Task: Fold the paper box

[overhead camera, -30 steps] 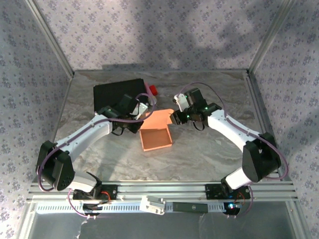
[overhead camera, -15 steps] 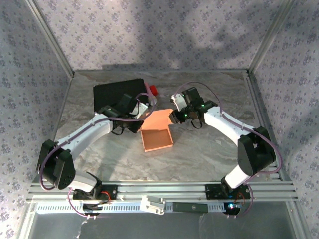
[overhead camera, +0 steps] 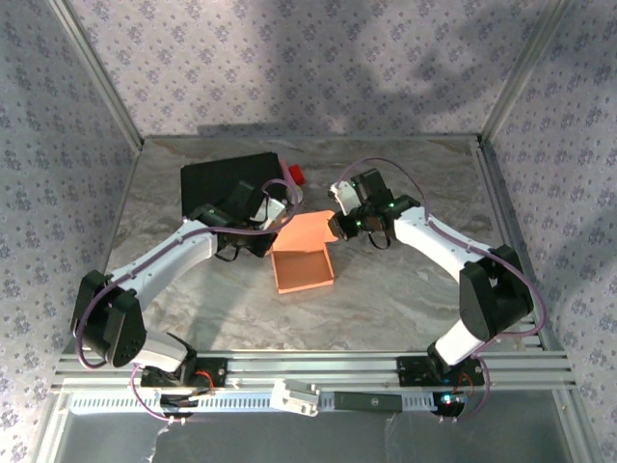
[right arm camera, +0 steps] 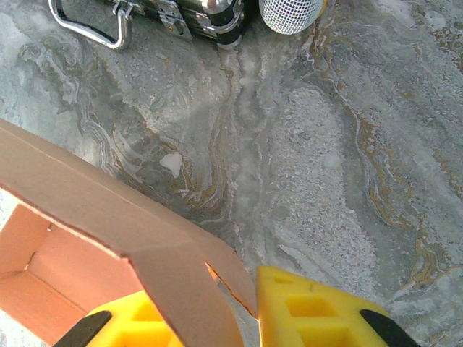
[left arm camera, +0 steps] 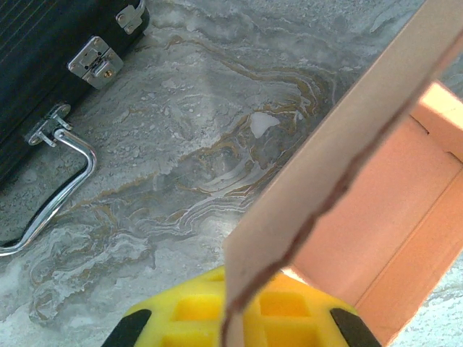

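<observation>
Paper box: a salmon-orange open tray lies in the middle of the tabletop, between the two arms. Its far flap stands up and leans away from the arm bases.
Box interior: the left wrist view shows the orange inside walls, and the right wrist view shows an inner corner.
Left end effector: it sits at the left end of the raised flap. In its own view the yellow pads lie on both sides of the flap's edge with no gap, clamped onto the cardboard.
Right end effector: it sits at the right end of the same flap. In its wrist view the folded cardboard runs between the yellow pads. A thin sliver of tabletop shows beside one pad, so I cannot tell whether it grips.
Black case: it lies flat at the far left, just behind the left end effector and apart from the box. Its metal latch and wire handle face the box.
Red object: small, it sits just beside the case's right corner.
Mesh-faced round item: it lies near the case's edge in the right wrist view.
</observation>
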Tool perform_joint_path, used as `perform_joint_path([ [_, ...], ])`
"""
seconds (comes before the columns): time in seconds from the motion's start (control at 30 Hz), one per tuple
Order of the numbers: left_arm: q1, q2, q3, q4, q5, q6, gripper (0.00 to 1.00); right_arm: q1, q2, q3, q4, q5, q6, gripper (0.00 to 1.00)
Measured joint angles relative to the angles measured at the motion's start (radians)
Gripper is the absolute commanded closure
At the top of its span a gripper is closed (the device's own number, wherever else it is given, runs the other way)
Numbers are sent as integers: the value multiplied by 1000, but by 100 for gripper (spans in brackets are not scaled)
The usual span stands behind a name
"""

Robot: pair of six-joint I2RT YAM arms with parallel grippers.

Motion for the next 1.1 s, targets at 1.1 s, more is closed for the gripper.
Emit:
perform_joint_path([
  [1.1, -42, 2, -80, 195, -217, -447, 100, 324, -11, -22, 66, 578, 606, 100],
])
